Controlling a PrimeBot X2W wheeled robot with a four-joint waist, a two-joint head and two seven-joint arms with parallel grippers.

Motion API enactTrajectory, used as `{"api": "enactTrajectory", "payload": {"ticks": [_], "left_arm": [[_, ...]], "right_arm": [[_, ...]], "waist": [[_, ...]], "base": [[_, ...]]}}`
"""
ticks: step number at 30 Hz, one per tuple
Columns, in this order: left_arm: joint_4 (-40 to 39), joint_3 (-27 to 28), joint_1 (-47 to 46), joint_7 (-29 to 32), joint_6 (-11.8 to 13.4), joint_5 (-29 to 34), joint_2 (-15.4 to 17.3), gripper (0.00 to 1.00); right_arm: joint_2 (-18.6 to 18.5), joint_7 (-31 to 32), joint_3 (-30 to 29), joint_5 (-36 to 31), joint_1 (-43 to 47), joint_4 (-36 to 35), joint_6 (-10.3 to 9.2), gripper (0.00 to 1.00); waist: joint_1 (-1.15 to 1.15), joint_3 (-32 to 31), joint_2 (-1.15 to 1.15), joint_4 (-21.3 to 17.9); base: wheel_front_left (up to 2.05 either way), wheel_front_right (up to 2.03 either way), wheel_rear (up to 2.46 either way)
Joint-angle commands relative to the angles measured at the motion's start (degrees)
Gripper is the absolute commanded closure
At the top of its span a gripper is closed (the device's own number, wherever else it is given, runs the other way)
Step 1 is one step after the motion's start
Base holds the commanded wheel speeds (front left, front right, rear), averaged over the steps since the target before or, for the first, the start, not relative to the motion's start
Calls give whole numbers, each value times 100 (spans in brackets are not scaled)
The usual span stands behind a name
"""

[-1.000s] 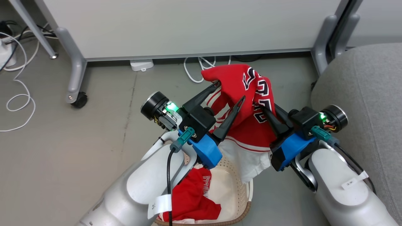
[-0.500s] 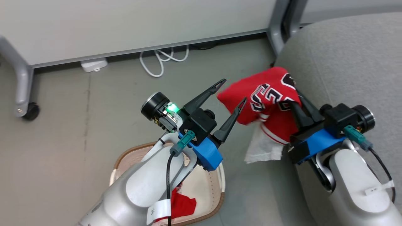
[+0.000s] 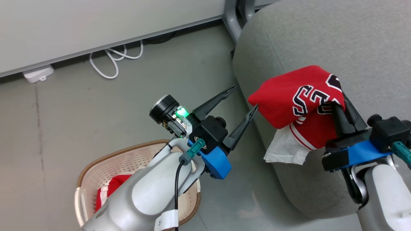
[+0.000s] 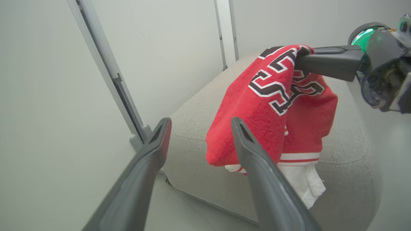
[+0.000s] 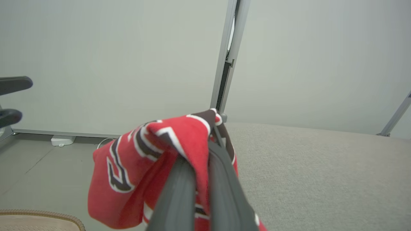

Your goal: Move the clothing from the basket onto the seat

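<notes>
R claw clamped tight on red sports garment of soft fabric w/ white trim, black-and-white lettering. Changed in last sec: garment hung above the cream-white perforated plastic basket w/ brown braided rim. Now it hangs by the rounded corner of the big grey fabric sofa seat, not yet laid down. Robot turned, so the view swung too. Carry looks nearly done; release prob next. L claw spread wide, empty, just beside garment. Basket holds a second red garment, so approx half the job remains.
</notes>
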Motion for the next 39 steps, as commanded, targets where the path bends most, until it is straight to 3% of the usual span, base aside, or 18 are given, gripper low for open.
{"api": "enactTrajectory", "payload": {"ticks": [1, 11, 20, 27, 34, 35, 39], "left_arm": [[0, -8, 10, -15, -21, 44, 16, 0], [34, -64, 75, -15, -36, 42, -34, 0], [-37, -27, -87, -15, -41, 112, -24, 0], [-117, 19, -398, -5, -37, 212, 98, 0], [-348, 42, -974, 157, -20, 399, 231, 0], [-433, 39, -1128, 202, -25, 463, 287, 0], [-563, 36, -1285, 258, -23, 533, 389, 0]], "right_arm": [[40, -6, -47, -13, 94, -57, 1, 100], [159, -6, -238, 4, 514, -301, 1, 100], [161, -6, -332, -73, 256, -459, 1, 100], [16, -6, -482, -29, -556, -588, 1, 100], [-448, -5, -1257, 13, -2020, -786, 1, 100], [-609, -5, -1601, 56, -2388, -811, 1, 100], [-848, -5, -2094, 86, -2851, -797, 1, 100]], "waist": [[0, 37, 0, -136], [0, 44, 0, -474], [0, 255, 0, -464], [0, 756, 0, -421], [0, 1815, 0, -268], [0, 2103, 0, -229], [0, 2441, 0, -195]], "base": [[0, 0, 0], [0, 0, 0], [0, 0, 0], [0, 0, 0], [0, 0, 0], [0, 0, 0], [0, 0, 0]]}}
